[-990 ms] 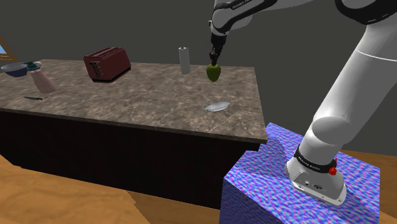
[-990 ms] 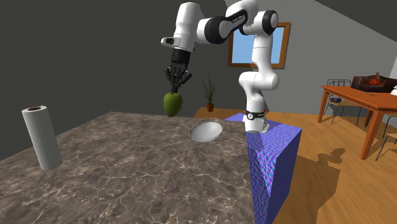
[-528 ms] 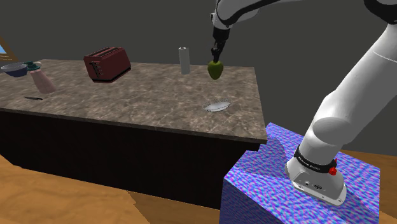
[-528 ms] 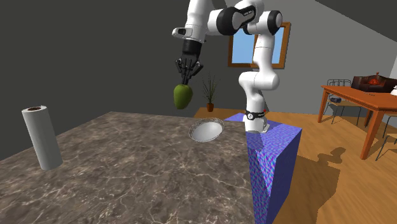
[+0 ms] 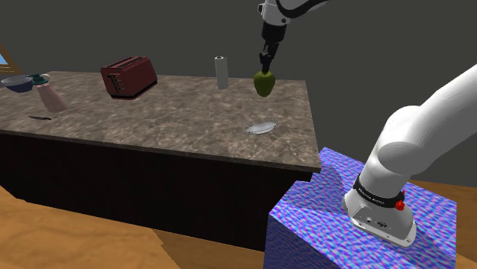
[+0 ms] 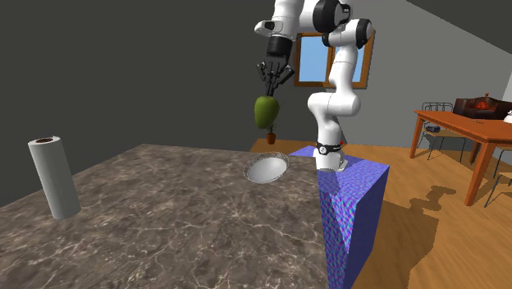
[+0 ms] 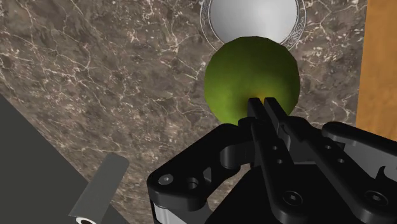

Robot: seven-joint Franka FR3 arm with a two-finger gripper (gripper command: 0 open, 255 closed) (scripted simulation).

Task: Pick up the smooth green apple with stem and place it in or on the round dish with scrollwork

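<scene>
Green apple (image 6: 265,111) in jaws; abv dish (image 6: 267,169)

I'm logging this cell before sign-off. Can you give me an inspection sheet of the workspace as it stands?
Surface: dark marbled countertop on dark cabinets.
Job's things: green apple held in the air above the counter; round silver dish on the counter near the stand-side edge, nothing in it.
Clutter: red toaster, paper towel roll, blue bowl, pink cup, small dark utensil.
Gripper: black gripper shut on the apple's top.
Cables: nothing seen.
Surroundings: blue patterned stand, wooden floor, window, potted plant, wooden table.
</scene>
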